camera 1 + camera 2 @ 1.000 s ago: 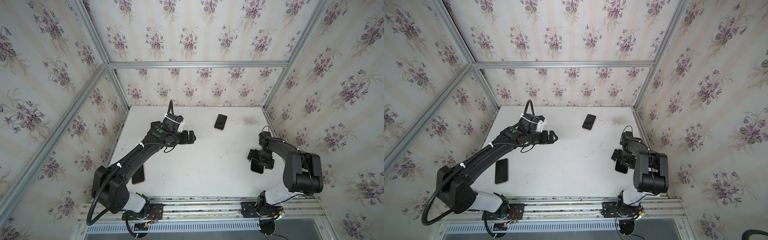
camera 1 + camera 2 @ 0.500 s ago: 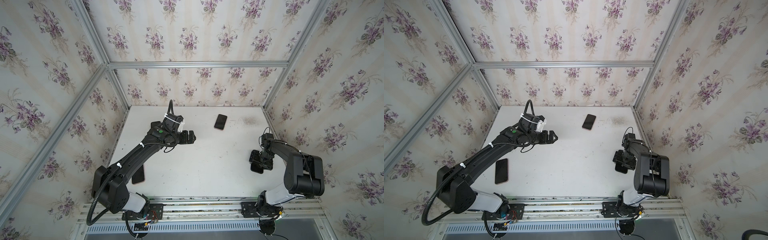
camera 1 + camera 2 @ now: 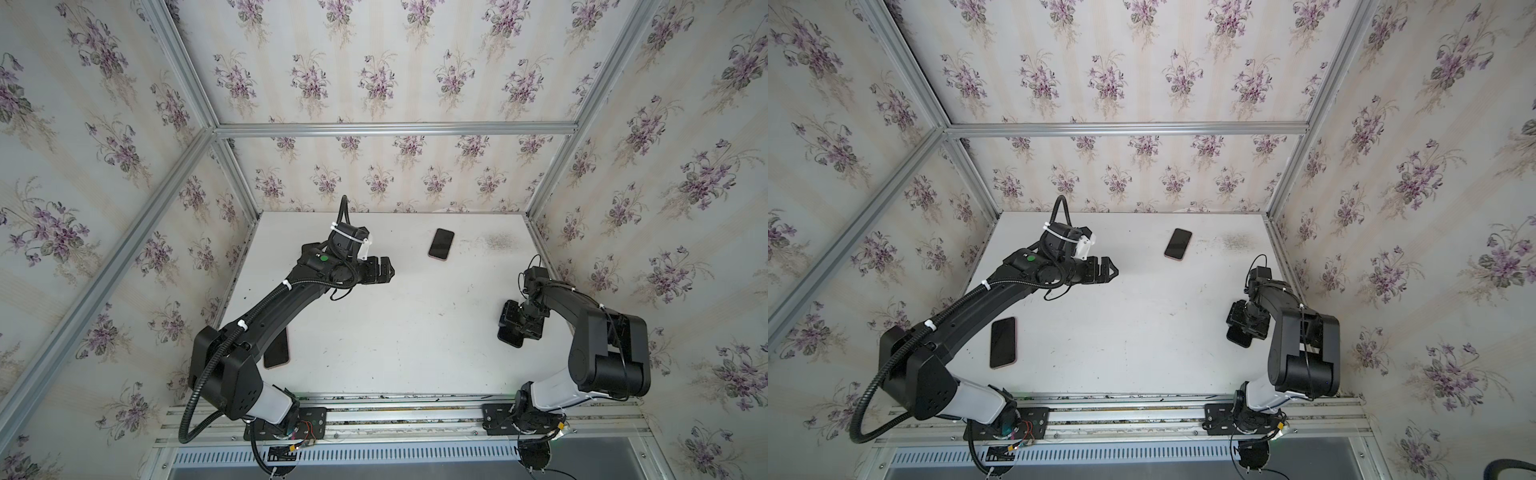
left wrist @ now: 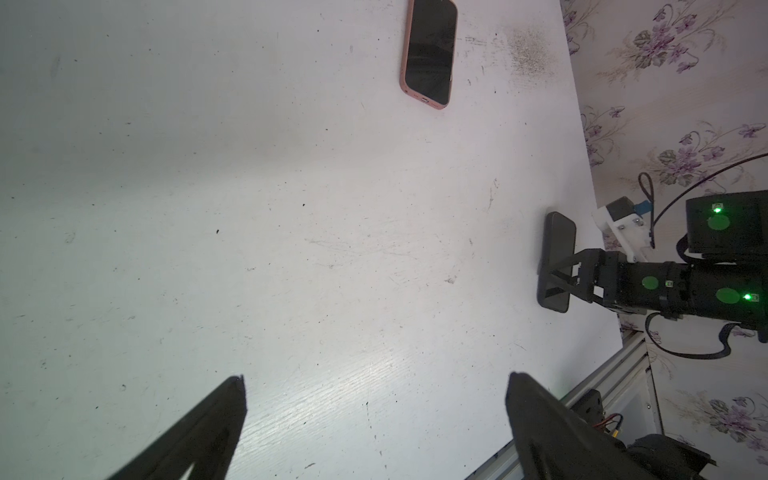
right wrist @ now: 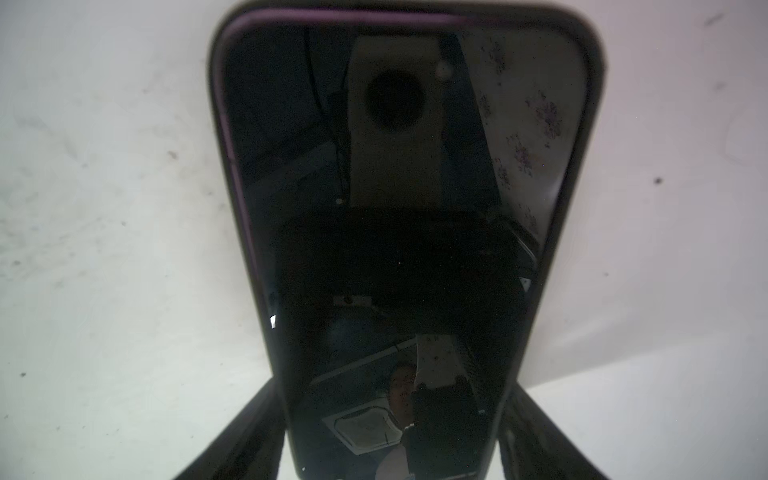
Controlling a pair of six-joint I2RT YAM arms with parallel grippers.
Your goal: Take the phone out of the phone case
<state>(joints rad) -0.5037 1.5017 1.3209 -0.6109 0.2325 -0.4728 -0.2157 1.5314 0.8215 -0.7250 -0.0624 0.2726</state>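
Black glass-fronted phone in its dark case point(image 3: 510, 337), lying lower right in both top views, is being clamped edgewise by the right gripper point(image 5: 395, 384), risking pinching case onto phone, while the left gripper point(image 4: 376, 376) is gaping.

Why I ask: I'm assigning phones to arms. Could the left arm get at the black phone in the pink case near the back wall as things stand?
Probably yes: the left gripper is open and empty, and only bare white table lies between it and the black pink-cased phone.
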